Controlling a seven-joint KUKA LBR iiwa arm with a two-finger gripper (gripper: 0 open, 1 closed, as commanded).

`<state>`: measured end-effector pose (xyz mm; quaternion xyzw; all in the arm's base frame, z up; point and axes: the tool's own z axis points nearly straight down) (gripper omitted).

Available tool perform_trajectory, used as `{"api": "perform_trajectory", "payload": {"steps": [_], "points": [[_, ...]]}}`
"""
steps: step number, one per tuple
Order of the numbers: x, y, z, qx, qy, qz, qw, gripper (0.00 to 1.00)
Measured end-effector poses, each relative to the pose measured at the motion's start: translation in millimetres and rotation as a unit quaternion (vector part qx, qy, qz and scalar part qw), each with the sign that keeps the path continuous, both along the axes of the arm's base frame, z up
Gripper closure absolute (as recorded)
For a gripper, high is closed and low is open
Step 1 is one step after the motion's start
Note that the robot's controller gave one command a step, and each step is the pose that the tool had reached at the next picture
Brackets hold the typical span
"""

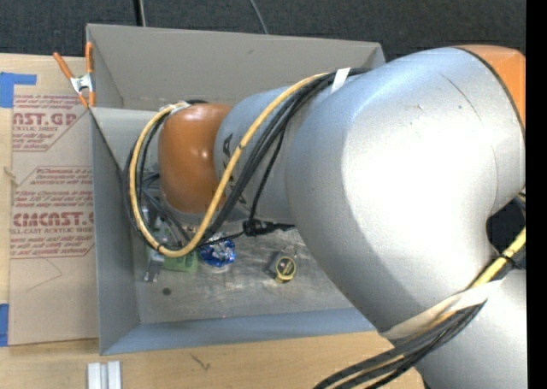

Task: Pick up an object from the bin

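Note:
My gripper (161,223) reaches down into the left part of the bin, mostly hidden under the orange wrist cover and cables. Just below it on the bin floor lies a small green block (181,262). To the right of that block sits a crumpled blue and white thing (218,253). A small grey metal piece (152,274) lies at the gripper's lower left. Whether anything is in the gripper is hidden.
A small round brass and black part (284,267) lies further right on the bin floor. The big grey arm covers the bin's right half and much of its middle. Yellow and black cables loop around the wrist close to the left wall.

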<state>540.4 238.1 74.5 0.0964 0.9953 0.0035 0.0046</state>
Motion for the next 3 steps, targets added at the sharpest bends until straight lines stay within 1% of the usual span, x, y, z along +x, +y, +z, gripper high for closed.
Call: {"api": "perform_trajectory", "payload": {"steps": [1, 2, 3], "points": [[0.3, 0.9, 14.3, -0.002, 0.004, 0.001, 1.0, 1.0], [0.1, 1.8, 16.5, -0.002, 0.0047, 0.001, 1.0, 1.0], [0.1, 2.7, 37.5, -0.002, 0.004, 0.002, 1.0, 1.0]]}}
